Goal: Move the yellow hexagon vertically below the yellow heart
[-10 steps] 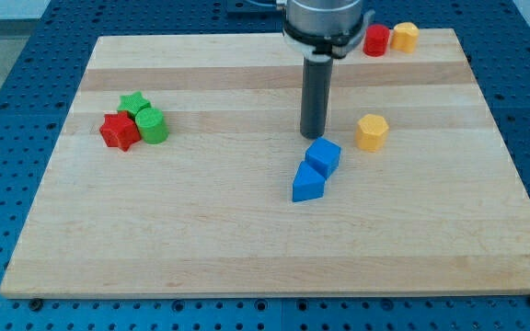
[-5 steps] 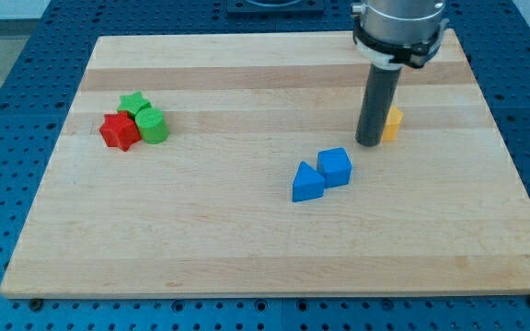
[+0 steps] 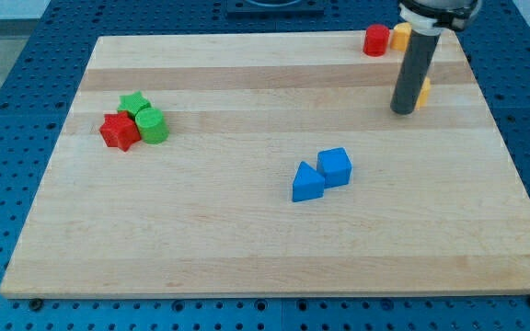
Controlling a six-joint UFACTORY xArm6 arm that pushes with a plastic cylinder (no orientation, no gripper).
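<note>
The dark rod stands at the view's upper right, and my tip [image 3: 402, 110] rests on the wooden board [image 3: 247, 230]. The yellow hexagon [image 3: 423, 92] is mostly hidden behind the rod; only its right edge shows, touching the rod's right side. The yellow heart [image 3: 400, 36] sits near the board's top edge, partly hidden by the rod, straight above the hexagon in the view. A red block [image 3: 376, 40] stands against the heart's left side.
A blue cube [image 3: 335, 167] and a blue triangular block [image 3: 307, 182] sit together below and left of my tip. A green star [image 3: 134, 103], a green cylinder [image 3: 153, 125] and a red star [image 3: 119, 131] cluster at the view's left.
My tip has moved right and up across the board, pushing the yellow hexagon right and up toward the yellow heart. The blue cube shifted slightly earlier on.
</note>
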